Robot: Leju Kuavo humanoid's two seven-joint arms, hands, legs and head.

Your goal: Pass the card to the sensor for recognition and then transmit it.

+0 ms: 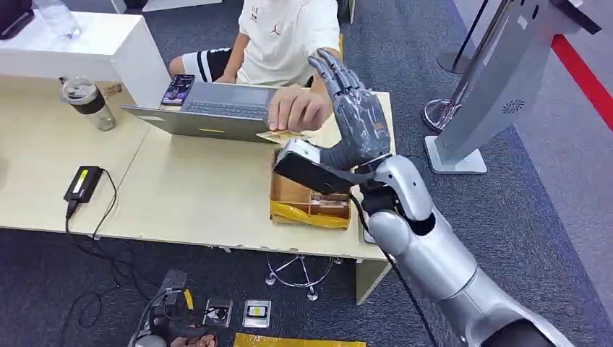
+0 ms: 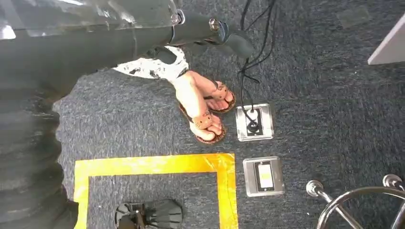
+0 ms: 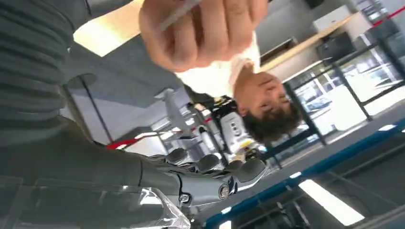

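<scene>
Right hand (image 1: 354, 116) raised, fingers (image 1: 334, 71) straight (empty), person's hand (image 1: 296, 110) holding card (image 1: 278, 135)

Person's hand (image 1: 298, 110) and laptop (image 1: 213, 110) just beside the raised right robot hand (image 1: 356, 116).

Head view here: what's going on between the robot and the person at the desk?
The robot's right hand is raised over the desk edge, fingers extended and apart, holding nothing. A person's hand next to it is closed on a pale card, just above an open cardboard box and beside a laptop. The right wrist view shows the same person's hand pinching the card. The left hand hangs down towards the carpet, fingers nearly straight with nothing in them.
</scene>
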